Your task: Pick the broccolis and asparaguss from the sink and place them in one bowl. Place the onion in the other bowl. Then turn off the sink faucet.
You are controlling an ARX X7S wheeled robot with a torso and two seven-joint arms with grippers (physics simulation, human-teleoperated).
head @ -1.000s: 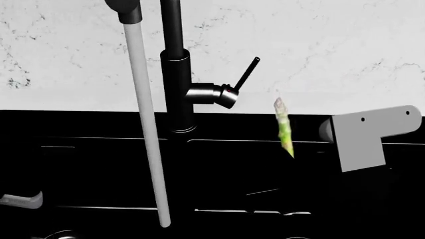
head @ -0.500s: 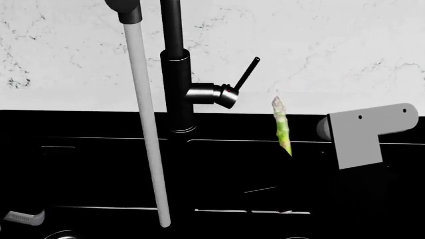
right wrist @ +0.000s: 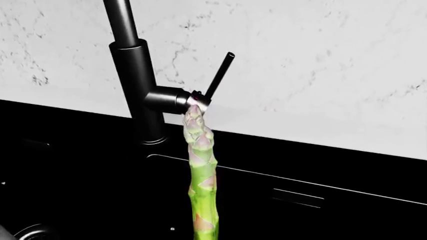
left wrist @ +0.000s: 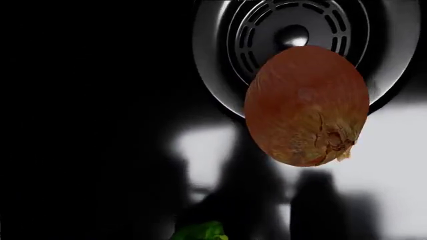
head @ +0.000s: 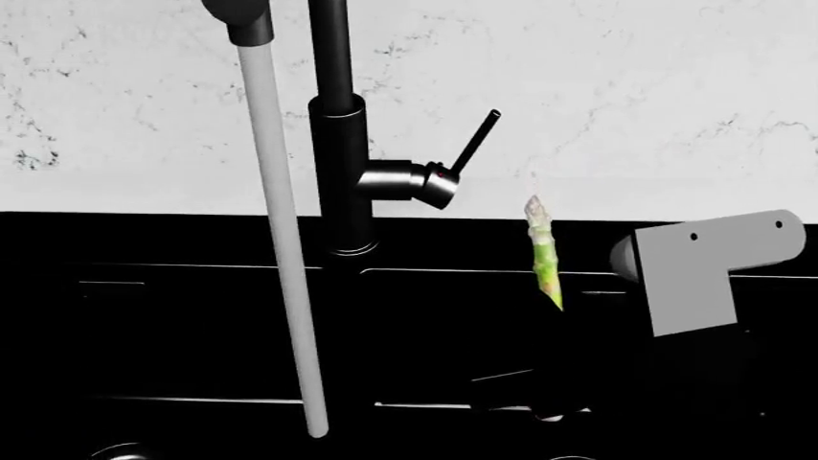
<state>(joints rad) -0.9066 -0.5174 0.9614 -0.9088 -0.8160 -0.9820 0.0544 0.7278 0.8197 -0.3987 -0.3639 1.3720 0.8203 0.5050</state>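
An asparagus spear (head: 545, 252) is held upright right of the faucet (head: 340, 144), the right jaws hidden. The onion (left wrist: 307, 106) is seen against a drain (left wrist: 293, 30); the left jaws' state cannot be told.

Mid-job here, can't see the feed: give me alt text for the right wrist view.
A light green asparagus spear stands upright in front of the camera, tip up, rising from the bottom edge where the right hand is out of frame. Behind it are the black faucet with its lever raised, the black sink, and a white marble wall.
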